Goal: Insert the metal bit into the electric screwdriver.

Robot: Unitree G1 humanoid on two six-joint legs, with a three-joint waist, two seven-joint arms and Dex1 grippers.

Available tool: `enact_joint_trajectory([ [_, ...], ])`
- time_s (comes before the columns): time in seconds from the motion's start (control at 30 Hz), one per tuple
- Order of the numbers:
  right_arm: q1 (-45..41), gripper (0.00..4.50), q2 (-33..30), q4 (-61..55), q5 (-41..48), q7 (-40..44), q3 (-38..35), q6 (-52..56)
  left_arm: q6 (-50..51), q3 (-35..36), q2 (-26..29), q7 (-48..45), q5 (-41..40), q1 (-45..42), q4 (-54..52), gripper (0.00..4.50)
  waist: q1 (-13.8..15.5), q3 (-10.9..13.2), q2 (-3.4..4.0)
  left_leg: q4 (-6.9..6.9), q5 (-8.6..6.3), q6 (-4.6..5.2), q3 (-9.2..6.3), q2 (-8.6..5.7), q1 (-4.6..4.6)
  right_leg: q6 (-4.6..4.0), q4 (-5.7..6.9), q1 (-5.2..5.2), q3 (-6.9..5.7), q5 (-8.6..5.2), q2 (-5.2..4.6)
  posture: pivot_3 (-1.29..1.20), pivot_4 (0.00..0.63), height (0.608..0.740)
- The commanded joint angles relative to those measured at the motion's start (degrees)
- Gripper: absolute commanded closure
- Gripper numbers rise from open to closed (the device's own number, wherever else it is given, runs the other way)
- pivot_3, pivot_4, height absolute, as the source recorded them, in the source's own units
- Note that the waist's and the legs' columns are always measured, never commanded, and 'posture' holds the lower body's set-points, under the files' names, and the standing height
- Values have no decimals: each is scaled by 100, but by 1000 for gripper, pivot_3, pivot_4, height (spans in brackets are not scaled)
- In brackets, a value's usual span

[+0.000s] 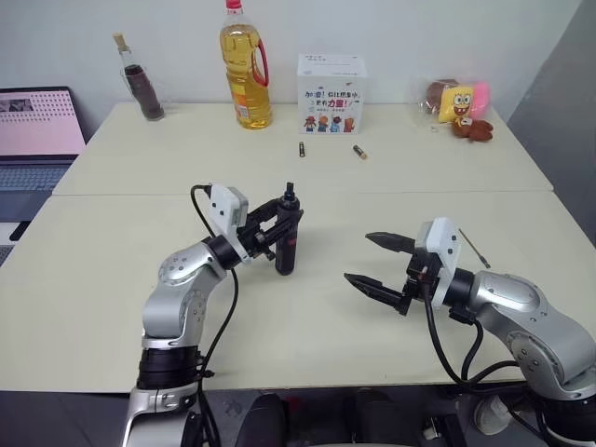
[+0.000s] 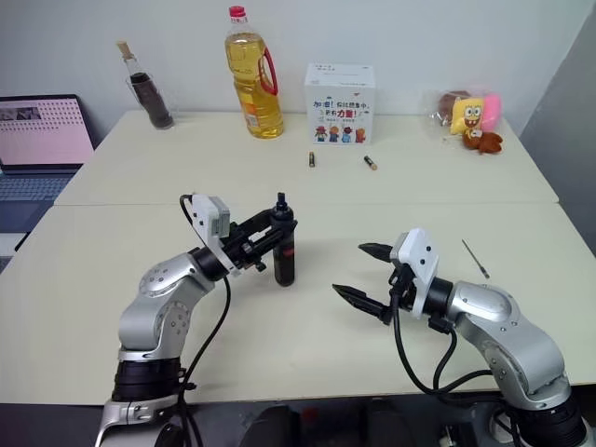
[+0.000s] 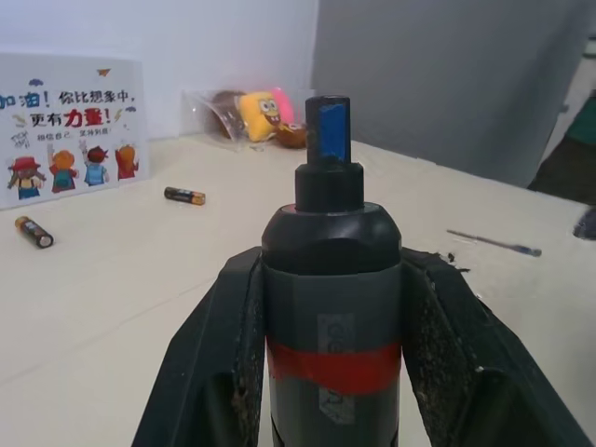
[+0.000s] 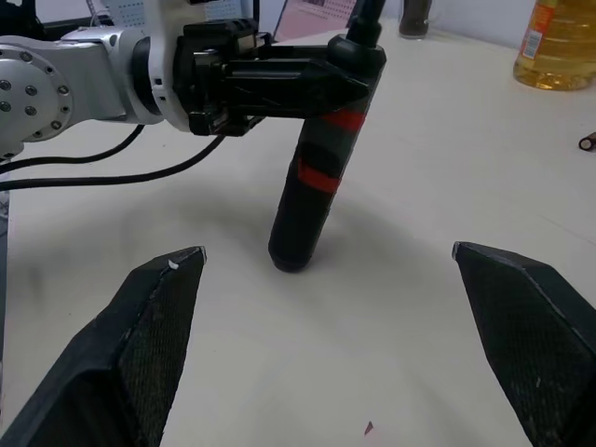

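- L gripper (image 1: 279, 228) has its jaws clenched on the electric screwdriver (image 1: 288, 244), grabbing it high on the body. Tool stands upright w/ narrow tip up; butt end looks to be at or just off the counter (image 1: 307, 345), can't tell which.
- R gripper (image 1: 377, 264) has jaws spread wide, nothing in them, hovering over the counter to the right of the screwdriver, well apart from it.
- Metal bit (image 2: 475, 258) is lying flat on the counter out past the R arm, near the right edge. Not touching anything.
- L wrist cam gives stuff the head cams don't: tip of the screwdriver up close w/ a blue patch on it, red band sitting between the two fingers, and the bit as a thin line in the background.
- R wrist cam shows the screwdriver side-on, 2 red bands visible there, leaning a bit, w/ the L gripper's fingers clamped above them.
- Head cams cover the far side of the counter.
- Count: 1 screwdriver, 1 bit, 2 batteries (image 1: 302, 149), 1 oil bottle (image 1: 246, 65), 1 small dark bottle (image 1: 142, 82), 1 white box (image 1: 331, 93), 1 plush toy (image 1: 461, 108), 1 laptop (image 1: 35, 135) off at far left.
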Motion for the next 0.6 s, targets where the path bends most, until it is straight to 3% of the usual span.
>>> enact_joint_trajectory([
  [0.03, -75, 0, -19, -54, -14, 36, -53, -112, -27, -21, 224, -20, -124, 105, -205, 2838, -2, 0, 0, -1, 0, 0, 4, 0, 4, 0, 0, 1, 4, 0, 2, 0, 150, 740],
  [0.43, 44, 0, -94, -121, 43, -4, -211, 10, -24, -59, 700, -16, -332, 173, -142, 2838, -17, -1, 2, -8, -1, 1, 12, 1, 18, 0, 0, 5, 12, 0, 8, 0, 150, 740],
  [0.6, -441, 0, -590, 273, 416, 96, -760, 653, -68, -160, 677, -42, -378, 71, -54, 2838, -21, -1, 2, -8, -1, 1, 14, 0, 18, 0, 0, 5, 14, 0, 8, 0, 150, 740],
])
